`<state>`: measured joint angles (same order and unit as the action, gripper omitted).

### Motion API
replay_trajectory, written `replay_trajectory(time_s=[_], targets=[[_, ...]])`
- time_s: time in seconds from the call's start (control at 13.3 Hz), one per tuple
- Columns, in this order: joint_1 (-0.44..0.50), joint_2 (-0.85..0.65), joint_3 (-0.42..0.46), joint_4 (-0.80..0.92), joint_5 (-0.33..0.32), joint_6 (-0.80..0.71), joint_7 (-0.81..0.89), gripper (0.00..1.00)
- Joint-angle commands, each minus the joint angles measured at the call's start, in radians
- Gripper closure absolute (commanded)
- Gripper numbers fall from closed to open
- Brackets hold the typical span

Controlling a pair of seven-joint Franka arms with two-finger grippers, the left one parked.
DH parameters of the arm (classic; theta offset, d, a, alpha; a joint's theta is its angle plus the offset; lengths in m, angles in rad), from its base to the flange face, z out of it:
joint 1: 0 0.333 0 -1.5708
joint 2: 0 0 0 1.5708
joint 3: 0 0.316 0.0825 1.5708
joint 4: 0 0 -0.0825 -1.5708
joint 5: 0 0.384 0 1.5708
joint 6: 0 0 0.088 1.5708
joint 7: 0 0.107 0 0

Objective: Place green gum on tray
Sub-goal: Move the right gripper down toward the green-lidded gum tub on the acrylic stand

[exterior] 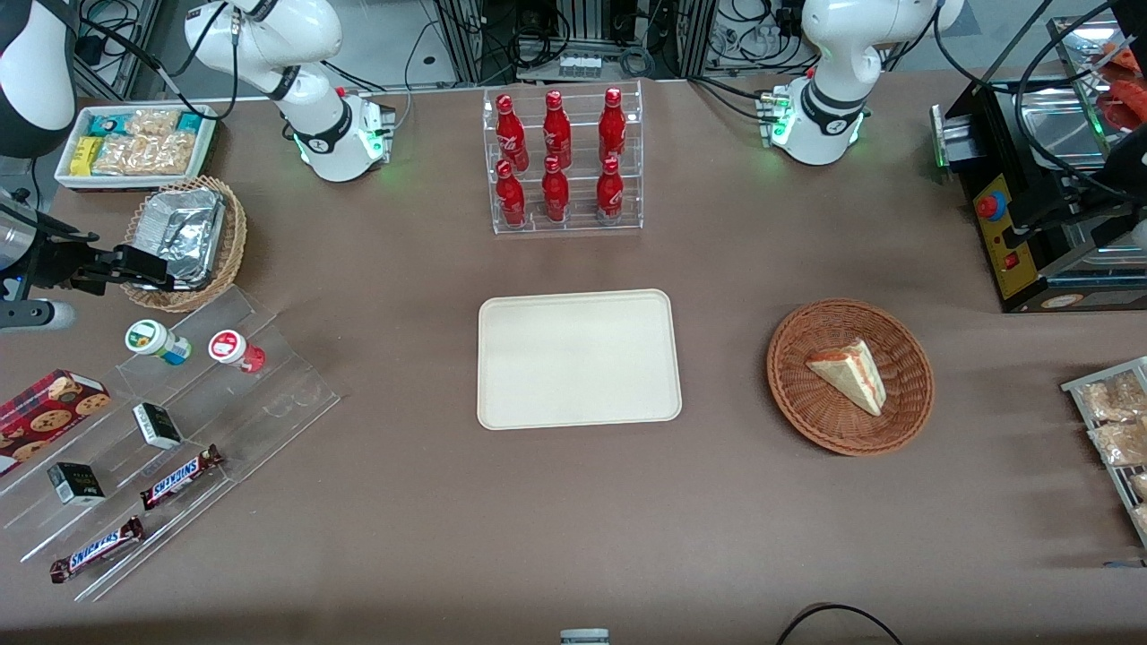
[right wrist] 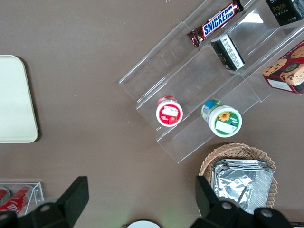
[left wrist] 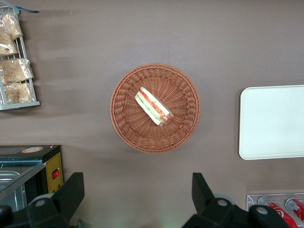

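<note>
Green gum near spread gripper.

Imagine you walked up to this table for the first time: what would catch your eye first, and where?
The rack of red bottles stands out, farther from the front camera than the bare cream tray at the table's centre. Toward the working arm's end, the green gum sits on the clear stepped rack beside a red-lidded bottle, with the gripper open above the foil-filled basket.

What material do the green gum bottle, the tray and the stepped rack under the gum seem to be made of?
Green gum: probably plastic, a smooth white lid with a printed label.
Tray: likely matte cream plastic, with a moulded rim.
Rack: clear acrylic; the table shows through it.
The gripper hangs open above the table near the rack.
</note>
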<state>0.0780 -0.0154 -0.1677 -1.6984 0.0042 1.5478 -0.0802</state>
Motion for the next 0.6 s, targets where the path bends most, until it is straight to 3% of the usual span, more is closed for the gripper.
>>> replay_trajectory(time_s=[0.0,0.3,0.53], targets=[[-0.004,0.008,-0.006,0.019,-0.007,-0.02,-0.009,0.0],[-0.01,0.008,-0.01,-0.013,0.004,0.029,-0.039,0.0],[-0.044,0.005,-0.015,-0.107,0.003,0.127,-0.211,0.0]])
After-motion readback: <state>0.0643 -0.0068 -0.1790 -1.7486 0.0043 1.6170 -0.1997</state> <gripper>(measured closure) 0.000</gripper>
